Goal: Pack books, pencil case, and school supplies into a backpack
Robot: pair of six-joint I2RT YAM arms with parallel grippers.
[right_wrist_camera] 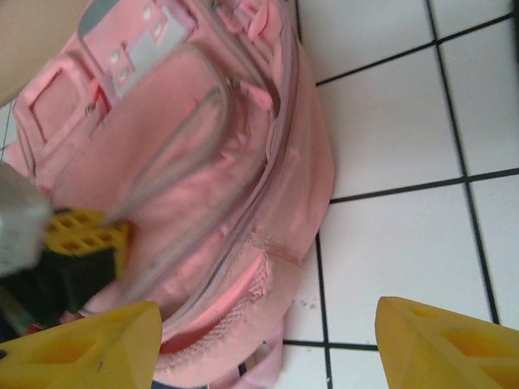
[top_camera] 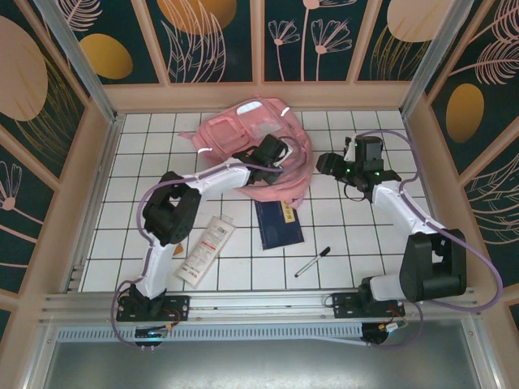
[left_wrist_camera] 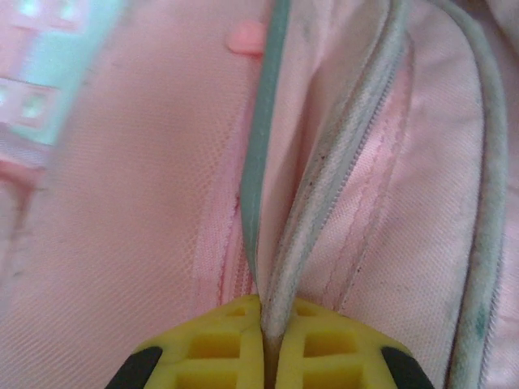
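The pencil case carries red and grey printing, and the navy book has a small patch of gold lettering on its cover. Both are too small to read from overhead.

The pink backpack lies slumped on the far middle of the white tiled bench. The book lies just near of it, its long axis running near to far with a slight tilt. The pencil case sits to the book's left, well apart from the backpack, and its long axis leans from near-left up to far-right. A pen lies to the right of the book and nearer the bench's front edge, slanted the same way with its dark end far-right.

The left tool is pinched tight on the backpack's grey zip edge, which rises straight up between the yellow fingers. The right tool stands wide and holds nothing. It hangs at the backpack's right side, where bare tiles lie beyond the bag.

Open tiles stretch along the left of the bench and in its far-right corner.
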